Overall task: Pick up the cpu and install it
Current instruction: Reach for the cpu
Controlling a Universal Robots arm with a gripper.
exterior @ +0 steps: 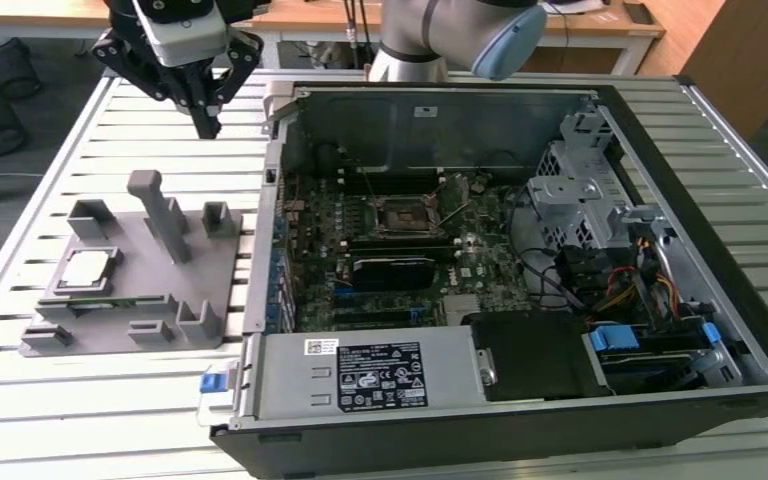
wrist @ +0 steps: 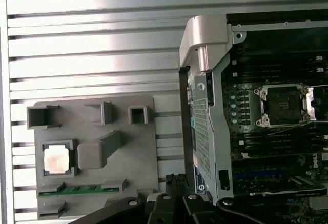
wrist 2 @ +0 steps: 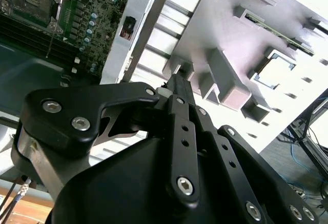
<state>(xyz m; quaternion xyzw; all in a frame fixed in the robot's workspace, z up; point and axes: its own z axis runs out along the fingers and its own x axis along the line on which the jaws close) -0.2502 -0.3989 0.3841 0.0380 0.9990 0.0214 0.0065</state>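
The cpu is a small silvery square lying flat in a recess of the grey fixture, on the exterior view's left. Both wrist views show the cpu in its recess. My gripper hangs well above the slatted table, beyond the fixture's far end and apart from the cpu. Its fingers meet at the tip with nothing between them. The motherboard socket stands open and empty inside the computer case, also seen as the socket in the first wrist view.
A green memory stick lies in a slot beside the cpu. Upright posts rise from the fixture. The open computer case holds cables, a drive cage and a power supply. The case wall stands between fixture and motherboard.
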